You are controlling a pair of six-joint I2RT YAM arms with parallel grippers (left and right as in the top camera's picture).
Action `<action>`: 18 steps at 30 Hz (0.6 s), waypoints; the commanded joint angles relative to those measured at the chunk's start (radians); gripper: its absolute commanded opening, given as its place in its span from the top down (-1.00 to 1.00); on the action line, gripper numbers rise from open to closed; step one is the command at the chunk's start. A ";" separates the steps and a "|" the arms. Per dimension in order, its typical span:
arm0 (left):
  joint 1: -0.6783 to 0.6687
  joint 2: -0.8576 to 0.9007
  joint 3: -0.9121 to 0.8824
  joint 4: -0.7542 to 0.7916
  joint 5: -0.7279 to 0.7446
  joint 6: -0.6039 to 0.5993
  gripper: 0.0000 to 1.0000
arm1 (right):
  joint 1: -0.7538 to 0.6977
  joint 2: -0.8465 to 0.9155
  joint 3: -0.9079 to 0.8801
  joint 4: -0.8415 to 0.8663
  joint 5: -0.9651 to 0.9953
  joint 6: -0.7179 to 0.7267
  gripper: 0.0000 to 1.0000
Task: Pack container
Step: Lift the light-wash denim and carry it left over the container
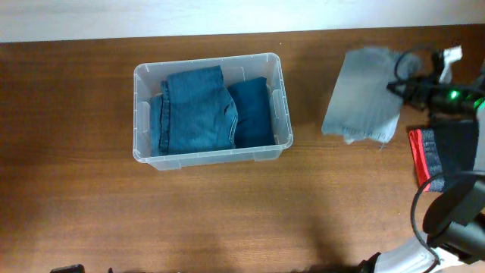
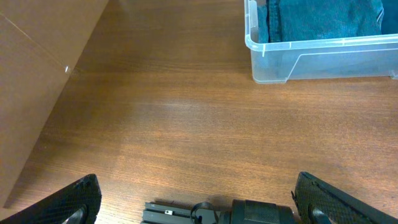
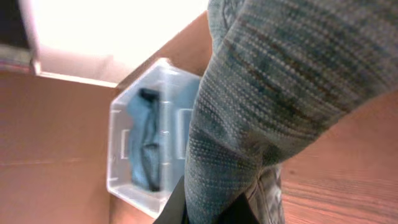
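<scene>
From my seat, the container [image 1: 211,110] sits on the desk [image 1: 227,220] close to the far edge, a little left of the middle, upright with its long sides running along that edge. Inside it I see folded denim [image 1: 198,114] lying flat: a lighter, washed-out piece covers the left and middle of the bin and overlaps a darker blue piece on the right. Neither rises above the rim.

My left fingers [image 2: 74,200] are spread wide with nothing between them. They hang high over bare wood near the front edge, well apart from the container, whose front left corner shows at the top of the left wrist view.

My right fingers [image 1: 403,88] are over the right end of the desk, near the far right corner, and they are clamped on a grey-blue denim piece [image 1: 365,95]. It spreads out to the left of the fingers, and in the right wrist view it fills most of the picture, with the container visible beyond it.

A red-and-dark cloth [image 1: 432,155] lies at the right edge, just in front of the grey-blue one.
</scene>
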 commanded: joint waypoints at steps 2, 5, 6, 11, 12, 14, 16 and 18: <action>-0.005 -0.002 -0.003 0.000 -0.017 0.001 -0.99 | 0.111 -0.069 0.161 -0.047 -0.118 -0.006 0.92; -0.005 -0.002 -0.003 0.000 -0.017 0.001 -0.99 | 0.215 -0.069 0.218 -0.063 -0.116 -0.006 0.92; -0.005 -0.002 -0.003 0.000 -0.018 0.001 -0.99 | 0.250 -0.069 0.227 -0.062 -0.116 -0.006 0.92; -0.005 -0.002 -0.003 0.000 -0.017 0.001 -0.99 | 0.432 -0.068 0.231 -0.024 -0.113 0.009 0.92; -0.005 -0.002 -0.003 0.000 -0.017 0.001 -0.99 | 0.465 -0.068 0.231 -0.013 -0.113 0.009 0.92; -0.005 -0.002 -0.003 0.000 -0.017 0.001 -0.99 | 0.531 -0.068 0.231 0.018 -0.113 0.014 0.92; -0.005 -0.002 -0.003 0.000 -0.017 0.001 -0.99 | 0.585 -0.068 0.231 0.056 -0.113 0.040 0.92; -0.005 -0.002 -0.003 0.000 -0.017 0.001 -0.99 | 0.634 -0.068 0.231 0.099 -0.112 0.064 0.92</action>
